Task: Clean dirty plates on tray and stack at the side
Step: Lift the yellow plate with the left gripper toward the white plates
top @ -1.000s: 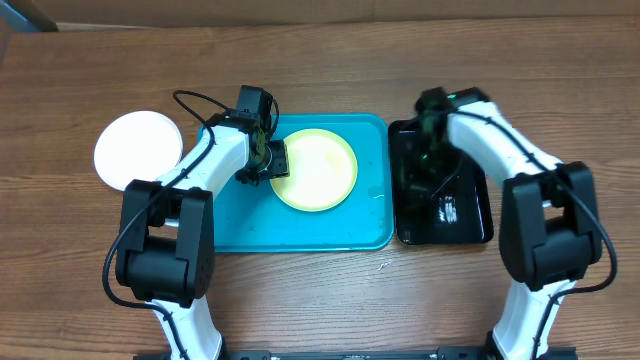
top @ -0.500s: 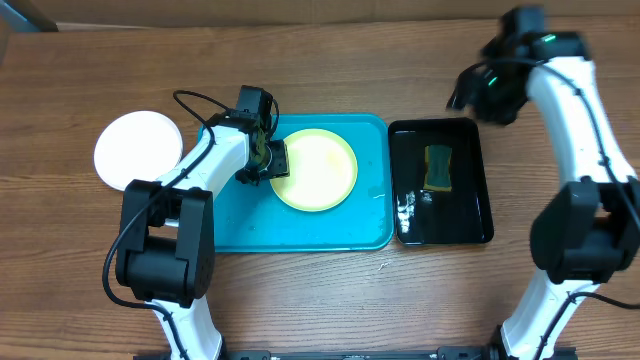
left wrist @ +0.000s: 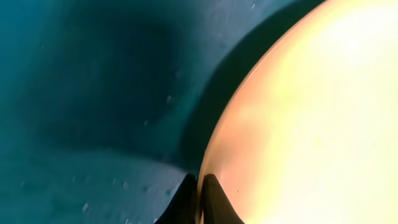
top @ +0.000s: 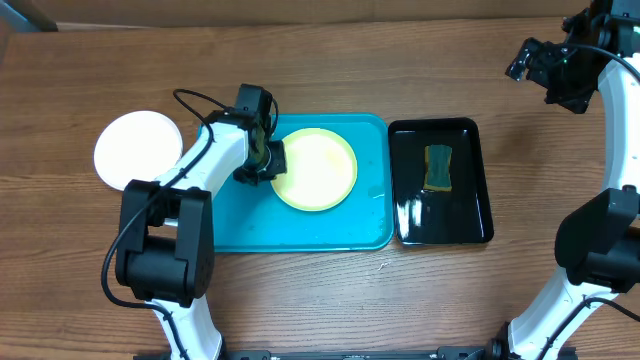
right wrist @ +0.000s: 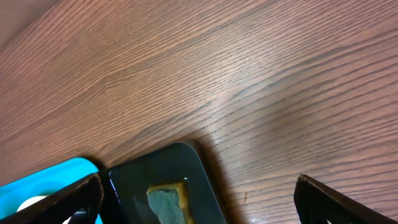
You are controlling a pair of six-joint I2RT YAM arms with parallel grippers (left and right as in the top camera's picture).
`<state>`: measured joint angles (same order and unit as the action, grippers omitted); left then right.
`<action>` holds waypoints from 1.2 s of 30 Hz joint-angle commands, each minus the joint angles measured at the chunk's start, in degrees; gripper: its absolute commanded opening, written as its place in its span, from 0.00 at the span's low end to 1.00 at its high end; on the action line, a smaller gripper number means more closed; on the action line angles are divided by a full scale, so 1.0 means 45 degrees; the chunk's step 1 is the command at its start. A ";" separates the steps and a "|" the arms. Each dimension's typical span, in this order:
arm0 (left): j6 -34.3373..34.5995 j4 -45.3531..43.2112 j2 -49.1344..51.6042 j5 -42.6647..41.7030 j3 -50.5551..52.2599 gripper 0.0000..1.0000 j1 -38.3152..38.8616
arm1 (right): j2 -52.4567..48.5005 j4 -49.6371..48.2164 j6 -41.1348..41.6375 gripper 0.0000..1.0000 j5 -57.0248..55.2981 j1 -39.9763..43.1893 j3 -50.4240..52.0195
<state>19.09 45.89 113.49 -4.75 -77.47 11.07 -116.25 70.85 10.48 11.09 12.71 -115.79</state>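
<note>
Resting at the far left of the table (top: 330, 60), a white plate (top: 138, 150) lies outside the turquoise tray (top: 300, 225); only the overhead view takes it in. Just right of it the left arm (top: 205, 155) reaches up from the near edge and bends across the tray's left part, bringing the left gripper (top: 272, 160) to the left rim of the yellow-green plate (top: 318, 170), which lies flat in the tray's upper middle. The left wrist view adds what the overhead cannot: the two dark fingertips (left wrist: 214, 205) are pinched on the plate's edge, one on either side of the rim. Right of the tray, just beside it, stands a black tray (top: 445, 225) with a sponge (top: 438, 166) in its upper half. At the far right the right arm (top: 625, 130) stretches up to the table's back corner, with the right gripper (top: 537, 78) well apart from both trays. Its wrist view shows its fingers (right wrist: 62, 199) spread wide over bare wood, empty.
</note>
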 commanded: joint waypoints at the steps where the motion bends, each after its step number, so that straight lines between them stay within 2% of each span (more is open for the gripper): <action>1: -0.0248 0.0714 -0.0495 0.0204 -0.1559 0.04 -0.0568 | 0.0321 -0.0019 -0.0015 1.00 -0.0078 -0.0010 -0.0141; 8: -0.0233 0.2293 -0.1705 0.0389 -0.3852 0.04 -0.3177 | 0.0321 -0.0019 -0.0010 1.00 -0.0078 -0.0010 -0.0141; 16: 0.0301 0.2880 -0.1792 0.1739 -0.3973 0.04 -0.6941 | 0.0321 -0.0019 -0.0015 1.00 -0.0078 -0.0010 -0.0141; 22: 0.0821 0.2788 -0.1758 0.1715 -0.3973 0.04 -0.9355 | 0.0316 -0.0019 -0.0015 1.00 -0.0078 -0.0010 -0.0141; 27: 0.0826 0.2710 -0.1744 0.1724 -0.3876 0.04 -1.0200 | 0.0321 -0.0019 -0.0015 1.00 -0.0078 -0.0010 -0.0141; 36: 0.0578 0.1258 -0.1744 0.1569 -0.3007 0.04 -1.0093 | 0.0321 -0.0019 -0.0015 1.00 -0.0078 -0.0010 -0.0141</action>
<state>22.35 53.54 105.86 3.07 -92.53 -34.87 -116.25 71.05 10.50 11.14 12.67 -115.79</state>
